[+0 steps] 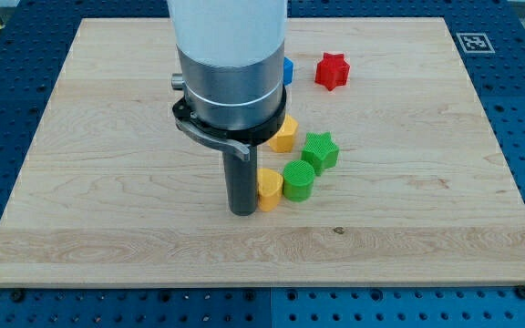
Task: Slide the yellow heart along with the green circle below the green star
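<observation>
The yellow heart (270, 188) lies just below the middle of the wooden board, touching the green circle (299, 179) on its right. The green star (320, 150) sits just above and right of the green circle, very close to it. My tip (241, 210) rests on the board against the yellow heart's left side. The rod and the arm's white and grey body hide the board above the heart.
A second yellow block (284, 134) sits left of the green star, partly hidden by the arm. A red star (332, 70) lies near the view's top. A blue block (287, 70) peeks out beside the arm. The blue table has a marker tag (474, 42) just right of the wooden board's top right corner.
</observation>
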Controlling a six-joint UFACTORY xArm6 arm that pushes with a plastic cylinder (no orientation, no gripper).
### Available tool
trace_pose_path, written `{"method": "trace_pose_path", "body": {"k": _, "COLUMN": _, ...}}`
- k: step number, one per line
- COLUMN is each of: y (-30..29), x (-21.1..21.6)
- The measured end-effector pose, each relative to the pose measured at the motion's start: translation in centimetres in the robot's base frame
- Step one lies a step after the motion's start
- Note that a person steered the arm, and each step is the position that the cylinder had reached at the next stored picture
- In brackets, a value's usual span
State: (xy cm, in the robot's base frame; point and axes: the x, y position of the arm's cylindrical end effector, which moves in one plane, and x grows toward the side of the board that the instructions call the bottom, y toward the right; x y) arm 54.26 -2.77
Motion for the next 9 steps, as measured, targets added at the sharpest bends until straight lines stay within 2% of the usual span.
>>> {"method": "trace_pose_path", "body": {"k": 6, "y": 0.6, "x": -1.2}}
{"method": "trace_pose_path", "body": {"k": 9, "y": 3.3, "x": -1.6}}
